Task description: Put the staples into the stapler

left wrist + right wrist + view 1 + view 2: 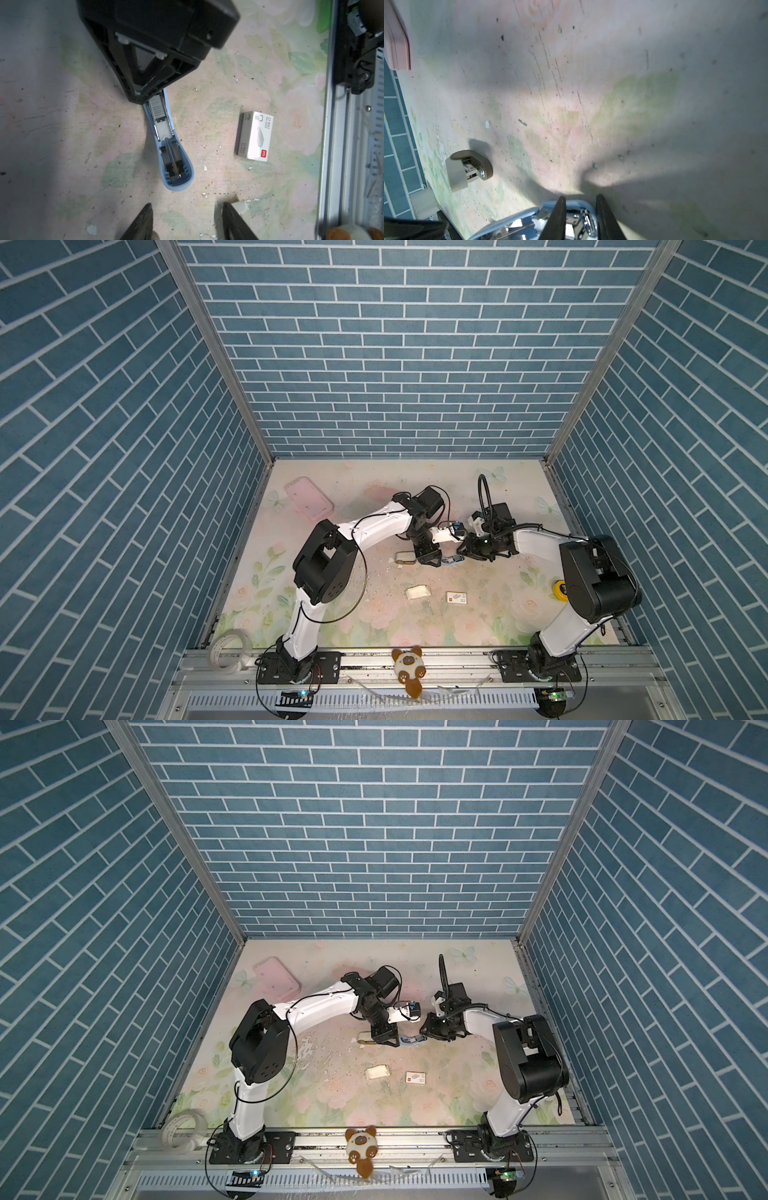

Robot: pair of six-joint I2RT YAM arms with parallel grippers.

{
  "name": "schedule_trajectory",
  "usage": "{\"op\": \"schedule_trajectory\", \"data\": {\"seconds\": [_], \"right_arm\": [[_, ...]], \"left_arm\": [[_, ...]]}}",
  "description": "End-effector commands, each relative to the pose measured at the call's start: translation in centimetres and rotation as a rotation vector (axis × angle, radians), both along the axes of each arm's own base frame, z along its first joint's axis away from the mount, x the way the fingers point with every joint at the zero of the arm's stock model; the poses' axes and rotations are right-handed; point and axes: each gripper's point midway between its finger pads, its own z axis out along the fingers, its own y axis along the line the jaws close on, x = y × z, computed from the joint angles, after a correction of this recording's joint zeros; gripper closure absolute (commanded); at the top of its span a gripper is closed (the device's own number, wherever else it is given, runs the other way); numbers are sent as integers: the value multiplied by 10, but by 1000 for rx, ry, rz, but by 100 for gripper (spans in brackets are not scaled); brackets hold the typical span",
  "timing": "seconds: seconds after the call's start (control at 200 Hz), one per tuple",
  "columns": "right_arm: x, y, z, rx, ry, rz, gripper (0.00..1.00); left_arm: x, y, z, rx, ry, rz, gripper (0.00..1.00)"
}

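Between right gripper (581, 197) jaws, narrow, lies the open stapler (176, 162), staples (158, 107) in its channel; gripped or not, I can't tell; left gripper (187, 205) gapes empty. Light, brittle strip: I'd pinch its long sides.

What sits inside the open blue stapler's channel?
A grey strip of staples, then a white pusher and a spring. The right gripper hides the other end of the stapler.

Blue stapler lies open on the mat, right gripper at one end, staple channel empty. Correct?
No, the channel is not empty: the left wrist view shows a grey strip of staples in it. The rest holds: the blue stapler lies open on the mat, right gripper at one end.
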Motion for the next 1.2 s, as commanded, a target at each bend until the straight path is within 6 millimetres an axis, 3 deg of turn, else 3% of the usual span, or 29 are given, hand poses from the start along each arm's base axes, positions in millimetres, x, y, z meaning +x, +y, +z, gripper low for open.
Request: {"op": "schedule_trajectory", "data": {"seconds": [0.0, 0.36, 0.64, 1.195], "right_arm": [[-8, -9, -12, -38, 47, -42, 73], [-10, -7, -13, -25, 65, -39, 73], [-13, -6, -12, -15, 75, -34, 74], [-14, -7, -9, -12, 76, -35, 74]], "left_arm": [[6, -3, -14, 9, -24, 48, 45], [0, -13, -26, -7, -8, 54, 45], [-5, -13, -35, 4, -12, 51, 51], [-6, -17, -35, -15, -28, 81, 72]]}}
